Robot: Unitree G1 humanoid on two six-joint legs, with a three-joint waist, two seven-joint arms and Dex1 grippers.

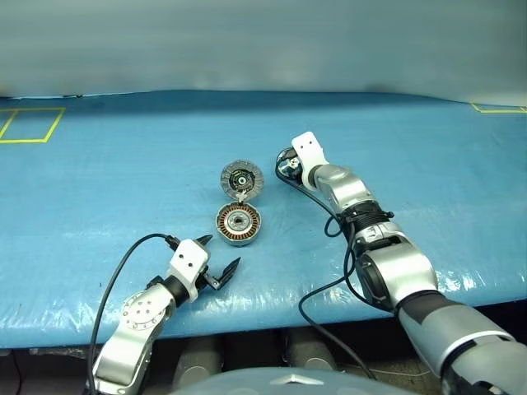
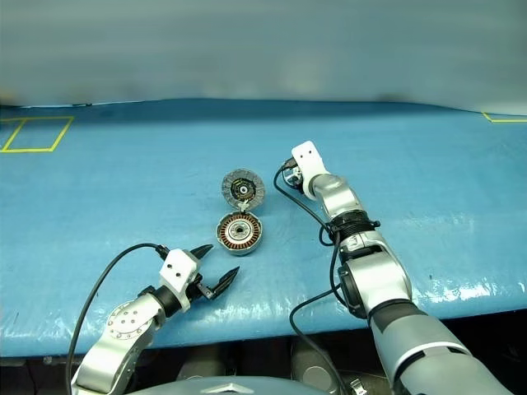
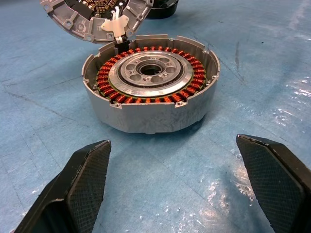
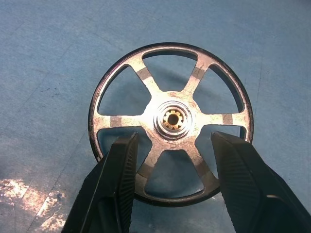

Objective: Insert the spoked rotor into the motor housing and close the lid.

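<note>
Nearest to us, the left gripper (image 1: 221, 258) hovers low over the blue table cover (image 1: 99, 197) with its two black fingers (image 3: 80, 182) spread wide and nothing between them. It points toward the motor housing (image 1: 239, 225), which sits just beyond it on the cover.

We see the motor housing as a shallow round metal cup, upright, with a ring of copper-orange windings around a silver centre. Its cavity holds no rotor.

Directly behind the housing, the lid (image 1: 241, 178) is joined to it at a small hinge and stands swung open, its segmented inner face with a dark centre turned toward us.

Farther back and to the right, apart from the lid, the right gripper (image 4: 172, 145) reaches forward and down to the spoked rotor (image 4: 170, 121). In the right wrist view we see the rotor as a black-rimmed ring with six bright spokes and a small hub. The two fingers stand partly open, overlapping its near rim and lower spokes, one on each side of the hub. They are closing but do not yet grip the rotor.

Yellow tape lines (image 1: 33, 125) mark the far corners of the cover.
</note>
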